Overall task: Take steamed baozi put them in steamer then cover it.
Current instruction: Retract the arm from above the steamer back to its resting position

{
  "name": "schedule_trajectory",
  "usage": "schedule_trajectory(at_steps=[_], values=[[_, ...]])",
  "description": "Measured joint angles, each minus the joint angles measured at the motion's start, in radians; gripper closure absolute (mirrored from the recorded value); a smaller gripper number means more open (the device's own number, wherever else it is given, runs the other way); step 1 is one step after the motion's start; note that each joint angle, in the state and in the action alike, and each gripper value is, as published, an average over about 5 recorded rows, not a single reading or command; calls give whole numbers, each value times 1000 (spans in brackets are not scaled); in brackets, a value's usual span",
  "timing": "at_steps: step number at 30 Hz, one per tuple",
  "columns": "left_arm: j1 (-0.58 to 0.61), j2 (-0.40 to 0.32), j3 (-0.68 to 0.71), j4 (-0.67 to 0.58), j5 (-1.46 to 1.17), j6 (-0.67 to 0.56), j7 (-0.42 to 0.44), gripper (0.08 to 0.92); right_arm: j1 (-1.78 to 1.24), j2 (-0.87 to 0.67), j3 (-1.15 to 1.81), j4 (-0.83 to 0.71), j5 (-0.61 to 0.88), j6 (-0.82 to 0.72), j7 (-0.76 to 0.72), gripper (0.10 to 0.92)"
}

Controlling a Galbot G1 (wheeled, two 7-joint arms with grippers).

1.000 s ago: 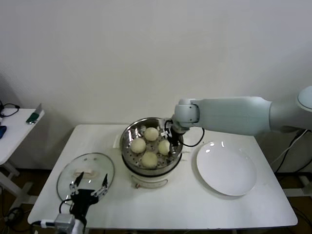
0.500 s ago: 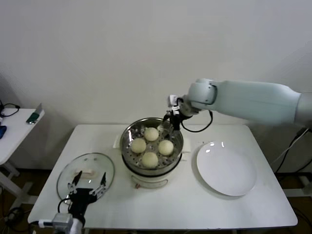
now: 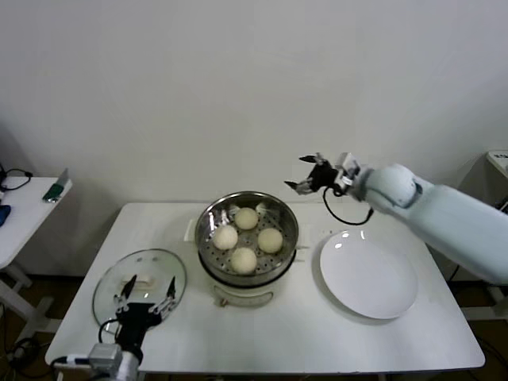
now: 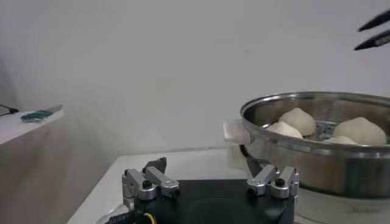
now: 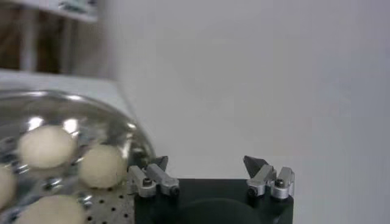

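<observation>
Right gripper (image 3: 311, 176) has withdrawn from the steamer (image 3: 248, 236) to its 2 o'clock, jaws spread, empty. All four baozi (image 3: 244, 259) are loaded; covering remains. Glass lid (image 3: 140, 284) lies at 8 o'clock beneath the left gripper (image 3: 144, 299), open. White plate (image 3: 368, 275) at 3 o'clock obstructs nothing.

Four steamed baozi (image 3: 247, 228) in steamer (image 3: 247, 266), cover (image 3: 139, 281) on table (image 3: 317, 333), right gripper (image 3: 305, 176) raised, fingers spread

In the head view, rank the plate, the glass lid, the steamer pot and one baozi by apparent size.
1. Steamer and white plate: look about alike, too close to rank.
2. Glass lid: slightly smaller, partly hidden by the left end effector.
3. Baozi: clearly smallest.
</observation>
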State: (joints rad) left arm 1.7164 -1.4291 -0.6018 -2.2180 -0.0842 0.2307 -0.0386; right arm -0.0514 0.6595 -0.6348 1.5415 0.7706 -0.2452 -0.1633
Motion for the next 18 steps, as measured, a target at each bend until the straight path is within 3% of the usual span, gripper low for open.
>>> schedule_trajectory(at_steps=[7, 18], values=[[-18, 8, 3, 20, 24, -20, -9, 177, -465, 5, 467, 65, -88, 92, 62, 203], [-34, 34, -3, 57, 102, -58, -36, 177, -1125, 198, 1024, 74, -230, 372, 52, 203]])
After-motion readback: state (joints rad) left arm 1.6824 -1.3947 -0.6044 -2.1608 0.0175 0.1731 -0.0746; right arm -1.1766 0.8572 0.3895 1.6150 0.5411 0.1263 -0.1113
